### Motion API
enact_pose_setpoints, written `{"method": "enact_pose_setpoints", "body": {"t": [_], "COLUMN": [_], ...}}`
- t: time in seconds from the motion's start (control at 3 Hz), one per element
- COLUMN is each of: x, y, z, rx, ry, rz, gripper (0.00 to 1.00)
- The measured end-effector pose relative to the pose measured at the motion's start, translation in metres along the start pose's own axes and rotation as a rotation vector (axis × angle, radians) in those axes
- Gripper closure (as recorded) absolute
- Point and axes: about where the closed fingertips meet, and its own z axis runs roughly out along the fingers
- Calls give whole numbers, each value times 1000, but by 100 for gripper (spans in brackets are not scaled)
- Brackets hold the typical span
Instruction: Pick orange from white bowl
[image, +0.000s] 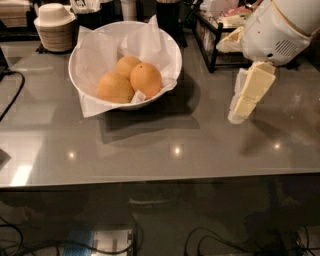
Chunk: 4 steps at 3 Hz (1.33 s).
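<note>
The grey table (150, 145) fills most of the view. The robot's arm (280, 30) comes in from the upper right, its chunky white housing tilted so the gripper (239, 112) points down and left, hanging well above bare tabletop. It's fully open. It's well apart from the white bowl (174, 50), which sits back left with crumpled paper inside. The orange (146, 79) rests in the bowl on its right side, touching two paler fruits (115, 87).
</note>
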Motion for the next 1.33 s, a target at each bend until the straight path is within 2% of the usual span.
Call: {"method": "enact_pose_setpoints", "body": {"t": [0.33,0.67,1.33], "x": [-46,-84,-133], "y": [-21,-40,-88], "z": [17,42,110], "rx": [12,39,35], "ry": [-46,-31,54], "rz": [-107,-180,-241], "gripper": [0,0,0]}}
